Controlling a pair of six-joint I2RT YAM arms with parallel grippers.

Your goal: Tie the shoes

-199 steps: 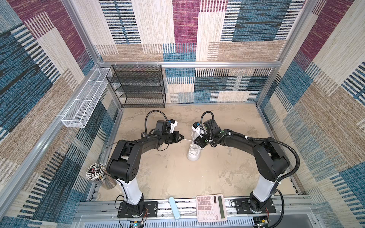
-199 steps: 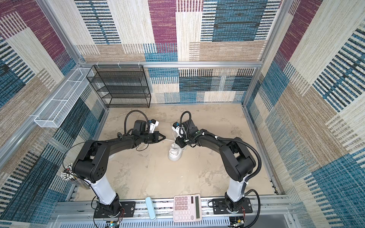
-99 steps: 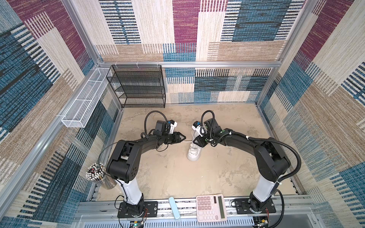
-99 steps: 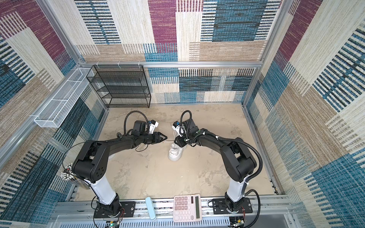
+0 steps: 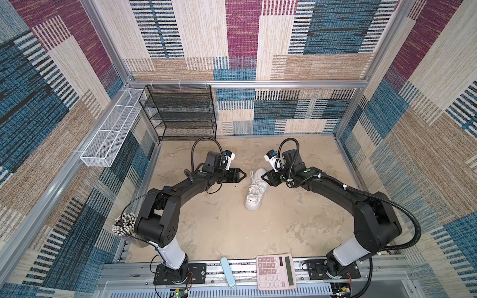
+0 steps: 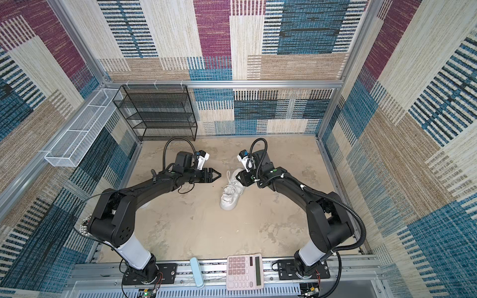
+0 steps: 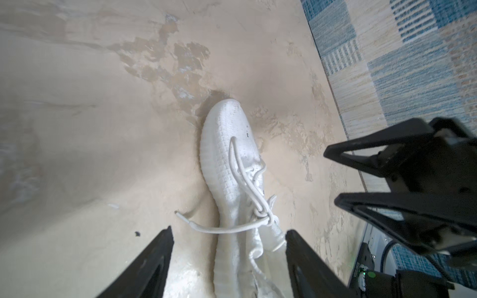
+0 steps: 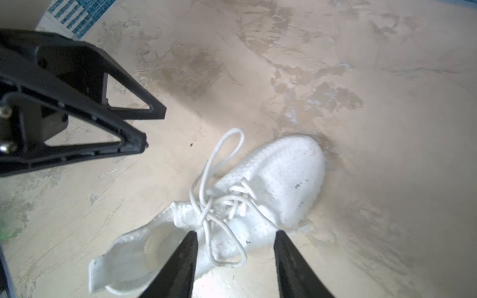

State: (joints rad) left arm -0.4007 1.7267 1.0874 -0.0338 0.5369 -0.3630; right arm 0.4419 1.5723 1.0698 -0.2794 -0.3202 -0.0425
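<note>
The shoe (image 5: 254,191) was found on the table (image 5: 219,219) between the arms, its laces (image 7: 262,212) gathered into a loose bow. The left gripper (image 5: 244,176) and the right gripper (image 5: 263,178) were held open and empty, just beside it. It was judged that each loop should be pinched near the knot and drawn outward evenly, so the light shoe was not dragged.

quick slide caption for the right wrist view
White knit low-top sneaker with thin white laces knotted into loops on the mottled beige tabletop, seen past the right arm's open jaws.
</note>
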